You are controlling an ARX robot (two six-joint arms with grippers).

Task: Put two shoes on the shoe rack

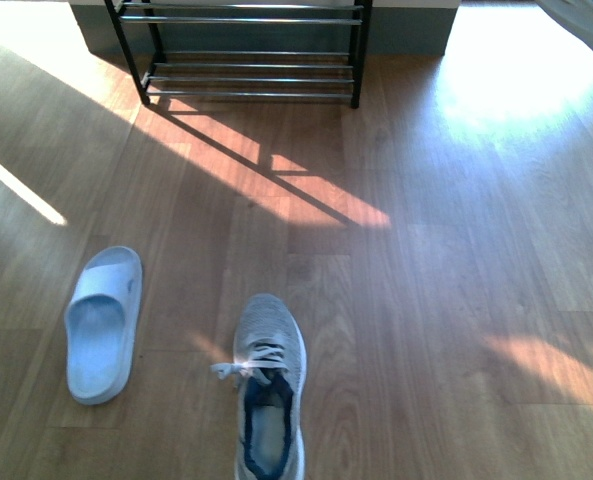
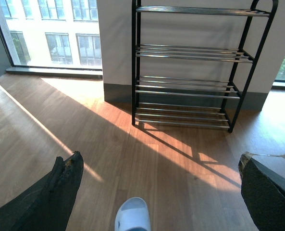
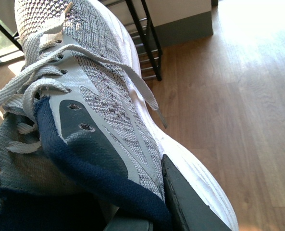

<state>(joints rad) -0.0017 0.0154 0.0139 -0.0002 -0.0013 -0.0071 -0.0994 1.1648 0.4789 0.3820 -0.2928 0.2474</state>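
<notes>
A grey sneaker [image 1: 267, 380] with a navy collar shows at the bottom centre of the front view, toe toward the shoe rack [image 1: 251, 60] at the far wall. My right gripper [image 3: 144, 216] is shut on a second grey sneaker [image 3: 94, 91] at its collar, with one dark finger [image 3: 190, 209] pressed on its outer side. The other finger is hidden. A pale blue slide sandal [image 1: 103, 322] lies on the floor to the first sneaker's left. My left gripper [image 2: 164, 192] hangs open above and behind the sandal, facing the shoe rack [image 2: 190, 67], whose tiers hold nothing.
The wooden floor [image 1: 456, 260] runs bare between the shoes and the rack, crossed by bright sun patches. A wall with a grey baseboard [image 2: 117, 91] stands behind the rack, and windows [image 2: 46, 33] lie to its left. A white object [image 1: 588, 28] shows at the far right.
</notes>
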